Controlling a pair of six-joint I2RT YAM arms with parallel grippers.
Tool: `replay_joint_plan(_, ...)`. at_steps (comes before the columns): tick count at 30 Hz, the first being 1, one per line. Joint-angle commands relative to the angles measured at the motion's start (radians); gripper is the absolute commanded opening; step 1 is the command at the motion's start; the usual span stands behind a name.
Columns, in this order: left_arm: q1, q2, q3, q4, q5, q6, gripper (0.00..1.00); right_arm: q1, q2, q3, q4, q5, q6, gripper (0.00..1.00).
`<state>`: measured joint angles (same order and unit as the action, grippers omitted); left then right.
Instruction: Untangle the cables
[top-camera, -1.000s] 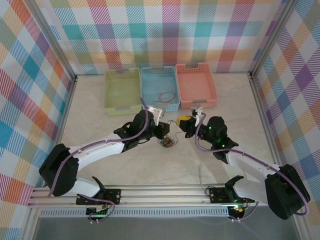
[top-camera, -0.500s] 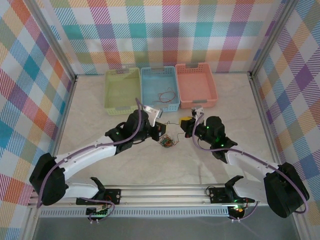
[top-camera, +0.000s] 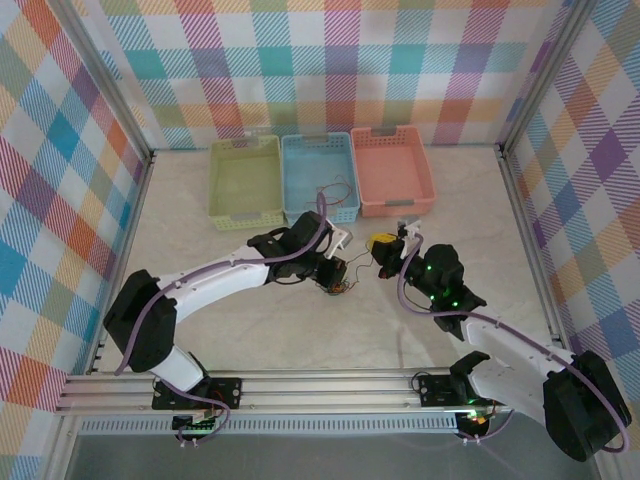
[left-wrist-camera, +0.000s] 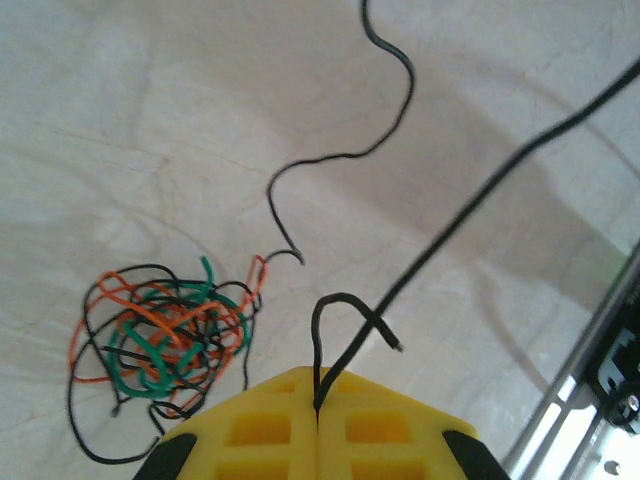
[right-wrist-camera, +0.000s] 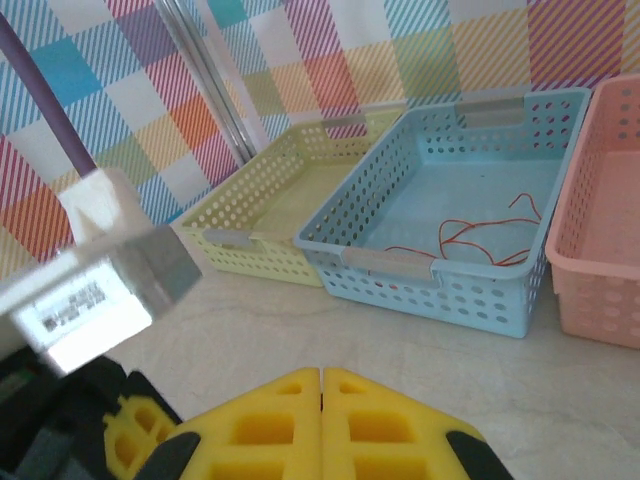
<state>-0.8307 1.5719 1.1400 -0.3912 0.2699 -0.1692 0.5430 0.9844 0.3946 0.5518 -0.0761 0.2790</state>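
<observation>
Overhead, both arms meet at the middle of the tabletop (top-camera: 200, 300). The left end effector (top-camera: 337, 268) hangs just above the clump of cables (top-camera: 338, 288), and the right end effector (top-camera: 380, 243) is near it on the right. Three baskets stand along the far edge. The blue basket (top-camera: 300, 150) in the middle holds a red cable (top-camera: 335, 190).

From the left wrist, the left end effector (left-wrist-camera: 318, 405) has its yellow fingers pressed together on a black cable (left-wrist-camera: 345, 300), which loops up out of the seam. The clump of cables (left-wrist-camera: 160, 330), orange, green and black, lies on the tabletop to the lower left.

From the right wrist, the right end effector (right-wrist-camera: 322, 395) is fully closed. Whether it pinches anything I cannot tell. Beyond it, the red cable (right-wrist-camera: 480, 235) lies in the blue basket (right-wrist-camera: 400, 262).
</observation>
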Motion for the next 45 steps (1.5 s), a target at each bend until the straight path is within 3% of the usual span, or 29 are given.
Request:
replay_joint_plan(1, -0.016, 0.02, 0.051, -0.092, 0.106, 0.044, 0.0, -0.004, -0.007, 0.002, 0.016, 0.059, -0.014, 0.0)
replay_joint_plan(10, -0.075, 0.013, 0.078, -0.116, 0.311, 0.122, 0.0, -0.005, 0.036, 0.033, -0.043, 0.132, -0.011, 0.0)
replay_joint_plan(17, -0.085, 0.0, 0.073, -0.101, 0.345, 0.131, 0.0, -0.009, 0.03, 0.03, -0.041, 0.135, -0.003, 0.0)
replay_joint_plan(19, -0.086, -0.003, 0.073, -0.094, 0.343, 0.124, 0.0, -0.009, 0.027, 0.027, -0.034, 0.12, 0.0, 0.12)
replay_joint_plan(21, -0.085, -0.009, 0.073, -0.088, 0.342, 0.12, 0.0, -0.009, 0.023, 0.024, -0.025, 0.117, 0.003, 0.32)
replay_joint_plan(23, -0.084, -0.023, 0.074, -0.078, 0.315, 0.097, 0.0, -0.009, 0.019, 0.021, -0.022, 0.12, 0.004, 0.49)
replay_joint_plan(25, -0.081, -0.038, 0.074, -0.061, 0.311, 0.064, 0.0, -0.009, 0.01, 0.016, -0.016, 0.121, 0.0, 0.57)
replay_joint_plan(33, -0.073, -0.137, 0.117, -0.048, 0.268, -0.068, 0.0, -0.009, -0.028, -0.035, 0.07, 0.071, -0.036, 0.6)
replay_joint_plan(41, -0.041, -0.162, 0.217, -0.21, 0.015, -0.088, 0.0, -0.009, -0.063, -0.085, 0.196, -0.031, -0.061, 0.62)
replay_joint_plan(45, -0.013, -0.13, 0.285, -0.276, -0.009, -0.079, 0.0, -0.009, -0.057, -0.107, 0.26, -0.082, -0.073, 0.63)
